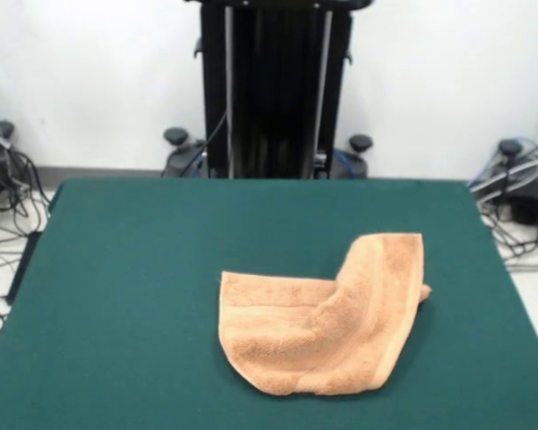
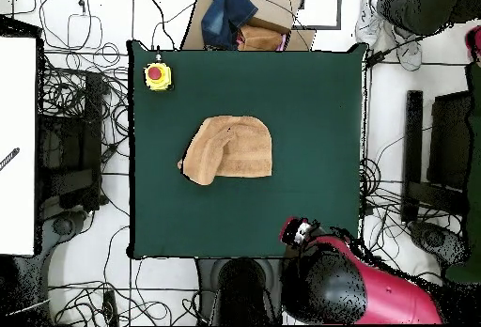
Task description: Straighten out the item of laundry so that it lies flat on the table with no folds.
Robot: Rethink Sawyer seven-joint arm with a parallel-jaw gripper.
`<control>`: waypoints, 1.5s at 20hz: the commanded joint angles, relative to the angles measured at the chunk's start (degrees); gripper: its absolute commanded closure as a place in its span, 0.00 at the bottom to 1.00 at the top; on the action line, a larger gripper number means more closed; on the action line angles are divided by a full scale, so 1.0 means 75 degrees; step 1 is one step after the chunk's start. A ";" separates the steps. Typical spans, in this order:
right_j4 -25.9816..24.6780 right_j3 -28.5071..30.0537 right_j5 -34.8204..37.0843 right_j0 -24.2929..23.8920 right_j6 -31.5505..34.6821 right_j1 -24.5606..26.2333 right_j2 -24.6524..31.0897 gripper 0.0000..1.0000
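The towel [image 1: 327, 318] lies on the dark green bench [image 1: 143, 269], a little right of the middle and toward the near edge in the front view. It is not flat: its right part is folded over into a slanting flap that runs up and to the right, with a woven band along the flap, while the left part lies spread out with a straight upper edge and a rounded, bunched lower edge. A small tip of cloth pokes out at the flap's right side. In the overhead view the towel [image 2: 230, 149] sits near the middle of the bench [image 2: 310, 107], with a rounded top edge and a narrower lobe pointing to the lower left.

A yellow box with a red button [image 2: 157, 76] stands near one corner of the bench in the overhead view, well apart from the towel.

The red arm [image 2: 376, 295] shows only in the overhead view, drawn back off the bench's edge at the lower right, well away from the towel. The claw [image 2: 301, 232] sits at the arm's end just over the bench's edge; whether it is open or closed cannot be told.

Cables [image 2: 80, 107] lie tangled on the floor around the bench. A cardboard box with blue cloth [image 2: 235, 13] sits beyond the bench's top edge in the overhead view.
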 commanded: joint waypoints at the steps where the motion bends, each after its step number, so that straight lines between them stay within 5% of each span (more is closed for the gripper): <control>1: 0.0001 0.0068 0.0041 -0.0672 -0.1725 0.0577 0.1105 0.00; 18: -0.2127 -0.1971 -0.2460 0.0016 -0.0348 0.3971 0.0170 0.00; 30: -0.1830 -0.2885 -0.3944 0.1519 0.0560 0.5400 -0.1126 0.00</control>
